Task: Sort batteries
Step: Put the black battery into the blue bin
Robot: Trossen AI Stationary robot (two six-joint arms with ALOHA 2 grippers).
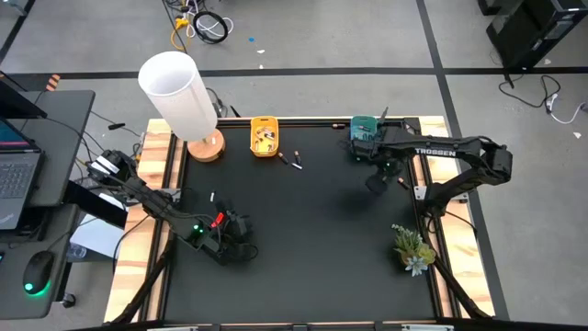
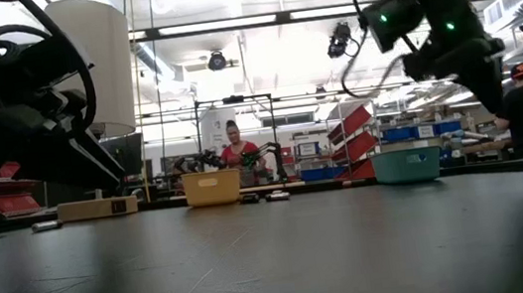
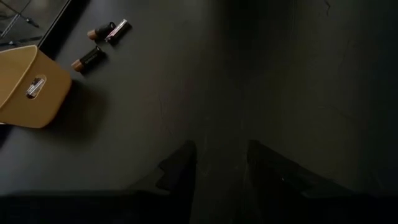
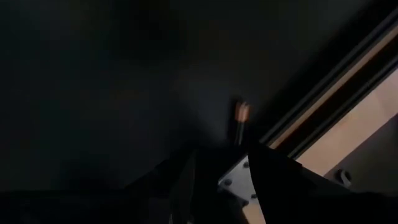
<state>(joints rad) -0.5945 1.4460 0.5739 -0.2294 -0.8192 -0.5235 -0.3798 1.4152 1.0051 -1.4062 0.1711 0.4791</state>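
Two dark batteries with copper ends [image 3: 89, 58] and a silvery one [image 3: 117, 31] lie on the black mat beside the yellow bin [image 1: 265, 136]. They show as small specks [image 1: 290, 160] in the high view. Another dark battery [image 4: 240, 118] lies flat near the mat's right edge, just beyond my right gripper [image 4: 217, 171]. That gripper [image 1: 375, 182] hangs open above the mat and points steeply down, in front of the teal bin [image 1: 365, 131]. My left gripper [image 3: 221, 168] waits open and low over the mat at the near left [image 1: 244, 230]. Neither gripper has anything between its fingers.
A white lamp on a wooden base [image 1: 188, 101] stands at the far left corner. A small plant [image 1: 412, 246] sits at the near right edge. A lone battery [image 1: 213, 197] lies near my left arm. The mat's raised right rim [image 4: 323, 106] runs close by my right gripper.
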